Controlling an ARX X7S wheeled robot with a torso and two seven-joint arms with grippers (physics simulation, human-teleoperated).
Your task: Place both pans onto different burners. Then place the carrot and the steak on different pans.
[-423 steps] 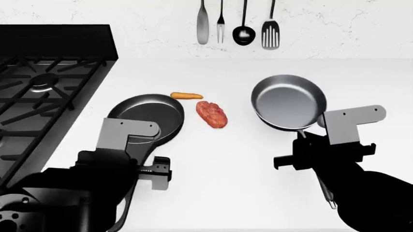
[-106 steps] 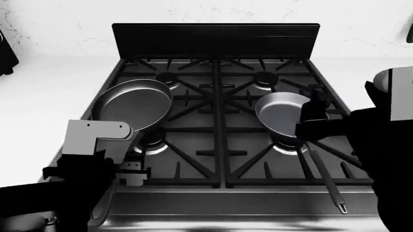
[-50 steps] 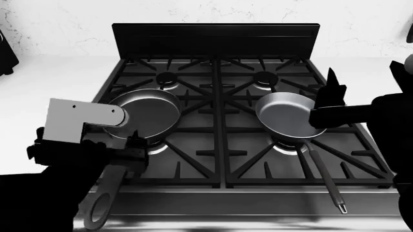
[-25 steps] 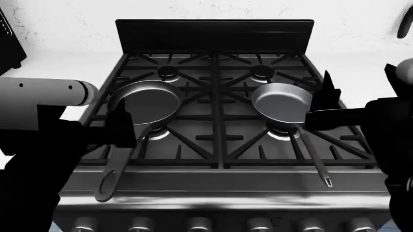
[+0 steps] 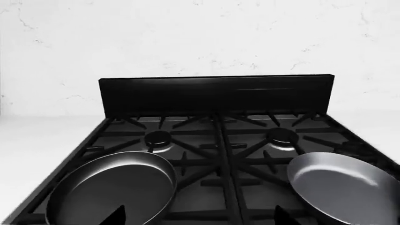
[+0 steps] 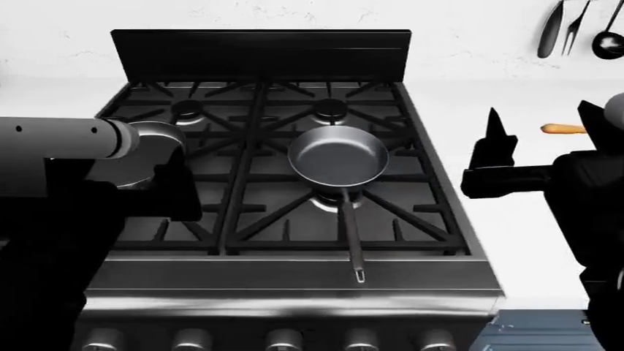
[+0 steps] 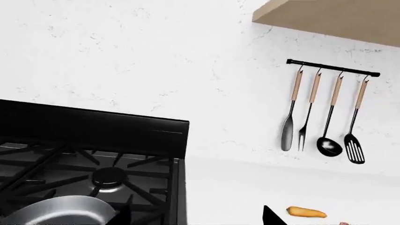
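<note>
The grey steel pan sits on the stove's front right burner, its thin handle pointing toward the front edge. It also shows in the left wrist view and the right wrist view. The black pan sits on the front left burner, mostly hidden by my left arm; the left wrist view shows it. The carrot lies on the white counter right of the stove and shows in the right wrist view. The steak is hidden. My left gripper and right gripper are both open and empty.
The two back burners are bare under the black grates. Several utensils hang on a wall rail above the counter at the right. The stove's black back panel rises behind the burners.
The head view has swung right, so the stove now sits left of centre and the carrot and utensils show. Both pans stay on their burners.
</note>
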